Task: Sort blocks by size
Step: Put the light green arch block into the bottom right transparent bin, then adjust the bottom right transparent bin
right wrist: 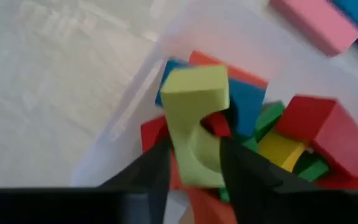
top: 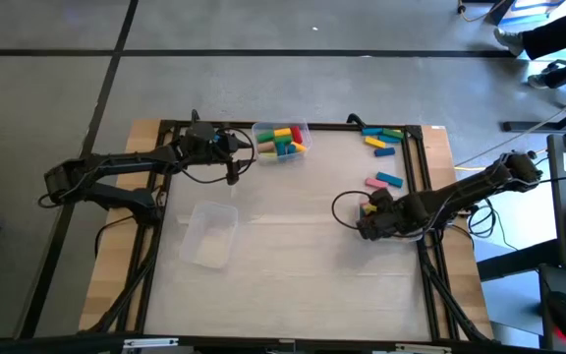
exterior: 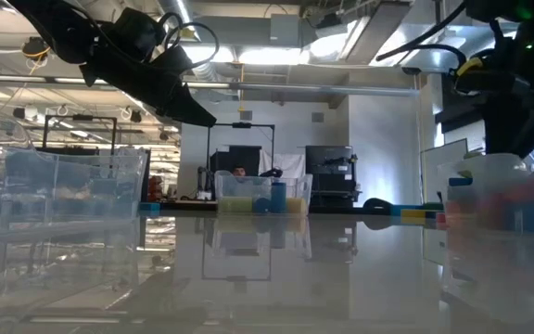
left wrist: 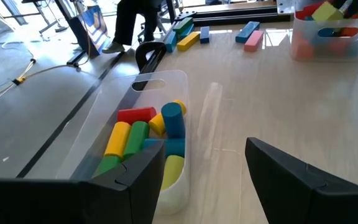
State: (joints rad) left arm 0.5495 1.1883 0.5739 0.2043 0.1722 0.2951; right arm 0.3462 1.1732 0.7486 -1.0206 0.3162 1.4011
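My right gripper [right wrist: 196, 163] hangs over a clear bin [right wrist: 129, 99] at the table's right side, pointing down, shut on a yellow-green arch block [right wrist: 194, 102]. Red, blue, green and yellow blocks [right wrist: 319, 134] lie in that bin. My left gripper [left wrist: 204, 186] is open with nothing between its fingers, next to the far bin [top: 281, 141], which holds short cylinders and chunks [left wrist: 142, 134]. Loose long blocks [top: 382, 139] and a pink and a blue one [top: 385, 180] lie flat on the table at the far right. My right gripper has the yellow-green arch block's near end [right wrist: 194, 163] between its two fingers [right wrist: 157, 167], coming from above and pointing steeply down. The block reaches out past the fingertips over the pile in the bin. I cannot tell whether its far end rests on the pile.
An empty clear bin [top: 209, 234] stands near the table's left middle. A black frame [top: 425, 167] runs along the table's edges. A person's legs [left wrist: 132, 25] show beyond the far edge. Bare tabletop [top: 303, 246] lies between the bins.
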